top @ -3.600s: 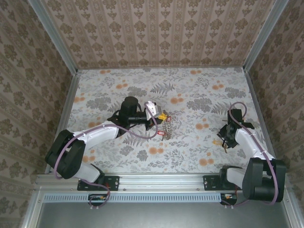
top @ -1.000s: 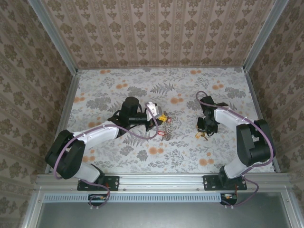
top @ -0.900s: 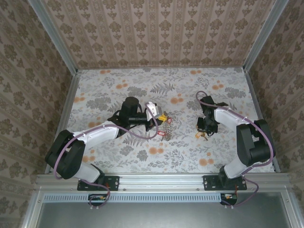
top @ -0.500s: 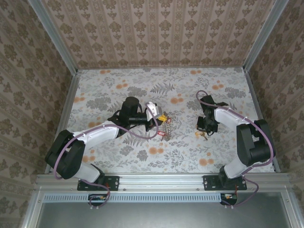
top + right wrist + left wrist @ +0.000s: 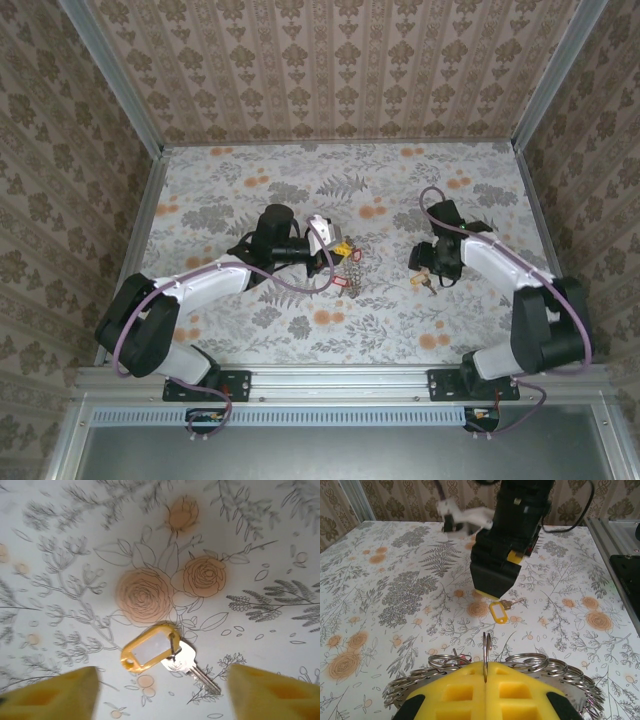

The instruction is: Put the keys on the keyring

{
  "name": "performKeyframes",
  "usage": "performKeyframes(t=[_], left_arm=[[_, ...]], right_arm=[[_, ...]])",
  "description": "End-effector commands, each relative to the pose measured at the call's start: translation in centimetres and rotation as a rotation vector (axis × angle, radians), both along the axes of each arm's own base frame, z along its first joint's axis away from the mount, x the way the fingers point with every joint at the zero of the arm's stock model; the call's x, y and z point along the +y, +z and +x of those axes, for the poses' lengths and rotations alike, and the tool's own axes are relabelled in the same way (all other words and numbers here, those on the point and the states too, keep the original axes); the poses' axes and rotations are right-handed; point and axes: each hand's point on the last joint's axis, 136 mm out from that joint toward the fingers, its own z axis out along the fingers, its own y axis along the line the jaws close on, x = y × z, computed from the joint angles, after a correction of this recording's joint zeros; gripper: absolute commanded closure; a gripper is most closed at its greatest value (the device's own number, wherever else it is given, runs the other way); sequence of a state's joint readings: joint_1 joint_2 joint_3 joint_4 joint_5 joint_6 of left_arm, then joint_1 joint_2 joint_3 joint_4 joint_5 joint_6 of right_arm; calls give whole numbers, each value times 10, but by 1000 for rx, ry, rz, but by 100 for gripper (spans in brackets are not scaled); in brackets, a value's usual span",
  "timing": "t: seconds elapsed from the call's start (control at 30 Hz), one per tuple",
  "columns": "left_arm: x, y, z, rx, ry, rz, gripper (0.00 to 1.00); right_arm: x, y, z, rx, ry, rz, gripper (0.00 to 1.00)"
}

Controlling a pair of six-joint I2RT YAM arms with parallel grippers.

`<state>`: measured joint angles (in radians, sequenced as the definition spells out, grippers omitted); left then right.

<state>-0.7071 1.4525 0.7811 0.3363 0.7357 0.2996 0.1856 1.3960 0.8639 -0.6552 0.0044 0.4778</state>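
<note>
Overhead view: my left fingers [image 5: 338, 250] are near the centre, held above the floral surface [image 5: 300, 190], pressed together on one ring of the keyring [image 5: 351, 262]; its silvery links trail in a short strand just right of them. A red-tagged key [image 5: 344, 281] sits at the strand's lower end; whether it is joined to the links I cannot tell. Right of centre, my right fingers [image 5: 424, 266] point down at the surface; a yellow-tagged key [image 5: 426, 284] lies just below them in the frame, well apart from the keyring.

Left wrist view: my left fingers [image 5: 460, 692] occupy the lower edge, closed with no gap; a thin split ring stands upright in the seam between them, pinched there; the rest of the keyring [image 5: 530, 662] fans out to either side as overlapping silvery rings. At upper centre, my right fingers [image 5: 492, 585] stand just above the yellow-tagged key [image 5: 499, 613], which lies flat on the surface; whether they touch it I cannot tell from here.

Right wrist view: my right fingers [image 5: 55, 692] are spread wide, one yellow tip in the lower left corner, the other in the lower right; the yellow-tagged key [image 5: 150, 652] lies flat between them, touched by neither. Its oval tag with a white label lies to the left; its silvery blade points to the lower right; two printed orange roses sit just above it.
</note>
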Motion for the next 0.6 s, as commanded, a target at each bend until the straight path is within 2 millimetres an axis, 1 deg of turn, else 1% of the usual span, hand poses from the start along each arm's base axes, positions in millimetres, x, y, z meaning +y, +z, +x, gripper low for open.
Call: performKeyframes(t=[0.0,0.03,0.1,0.13,0.2,0.23,0.27,0.33,0.37,0.4,0.47,0.57], left_arm=[[-5,31,0,-78,-24,-57,100],[-5,31,0,-77,-24,-57,100],[-6,31,0,-76,-26,-57,100],[-5,31,-1,-76,-26,-57,100],[-6,30,0,-75,-24,-57,100],[-6,30,0,-75,-25,-57,100],[-6,31,0,-76,-25,-59,100],[-6,31,0,-75,-26,-60,100],[-7,30,0,-75,-27,-60,100],[-7,30,0,-74,-29,-60,100],[-8,30,0,-73,-31,-59,100],[-8,30,0,-73,-31,-59,100]], right_arm=[[-11,18,1,-107,-30,-34,4],[-12,22,2,-139,-35,-33,1],[-13,28,5,-208,-44,-19,1],[-10,31,9,-255,-37,2,0],[-11,27,6,-258,-37,17,0],[-15,23,2,-221,-59,28,1],[-15,18,0,-190,-61,54,8],[-13,8,-1,-134,-43,68,28],[-13,4,-1,-116,-46,65,35],[-13,-3,-7,-75,-39,61,39],[-9,-9,-7,-51,-23,75,46],[-5,-15,-7,-23,-9,84,52]])
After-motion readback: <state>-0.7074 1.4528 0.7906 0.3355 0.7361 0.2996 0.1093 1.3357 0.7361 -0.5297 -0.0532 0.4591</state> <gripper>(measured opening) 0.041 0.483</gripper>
